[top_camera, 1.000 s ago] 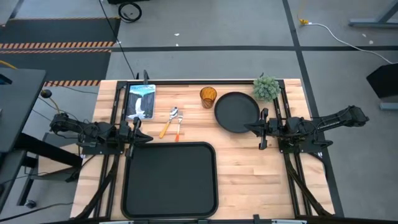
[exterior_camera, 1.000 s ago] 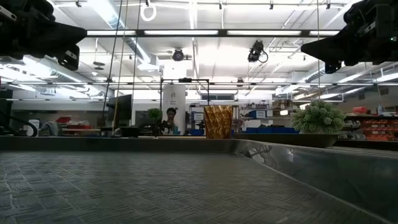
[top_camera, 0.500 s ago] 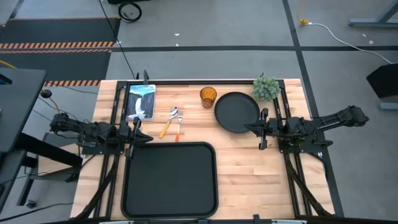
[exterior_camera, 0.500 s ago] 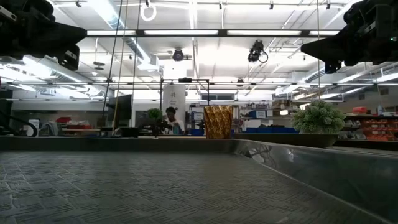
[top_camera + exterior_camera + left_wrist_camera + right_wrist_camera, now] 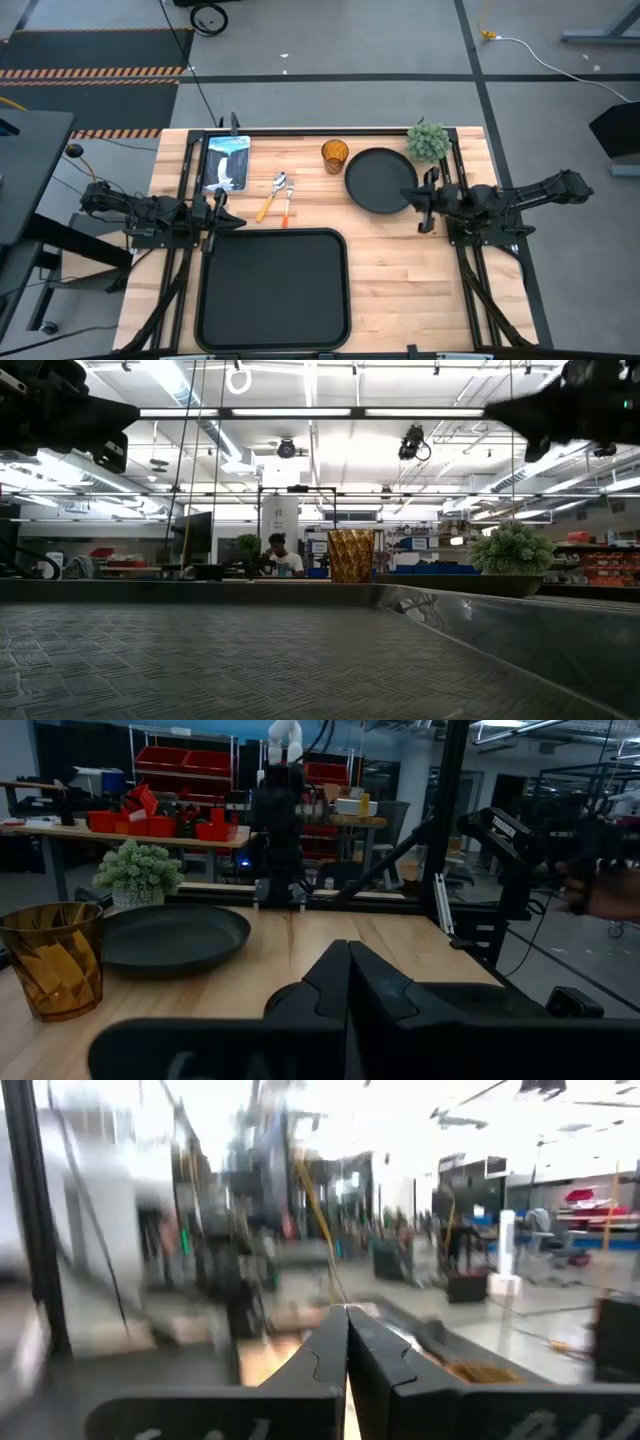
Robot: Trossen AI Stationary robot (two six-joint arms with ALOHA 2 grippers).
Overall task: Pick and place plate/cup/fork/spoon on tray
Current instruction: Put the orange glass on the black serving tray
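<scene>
The round black plate (image 5: 381, 180) lies flat on the table at the far right, with the amber cup (image 5: 334, 155) standing to its left. The spoon (image 5: 272, 195) and fork (image 5: 287, 207) lie side by side just beyond the black tray (image 5: 273, 288), which is at the near middle. My left gripper (image 5: 222, 208) is shut and empty above the tray's far left corner. My right gripper (image 5: 418, 197) is shut and empty, in the air by the plate's right rim. The left wrist view shows the cup (image 5: 50, 960) and plate (image 5: 170, 935).
A green fuzzy plant (image 5: 427, 140) stands at the far right corner behind the plate. A blue and white printed card (image 5: 226, 162) lies at the far left. Bare wood lies between the tray and the right arm. A person shows in the room behind (image 5: 278, 555).
My right gripper has risen a little and drawn back from the plate's rim toward the table's right edge. Nothing on the table has moved.
</scene>
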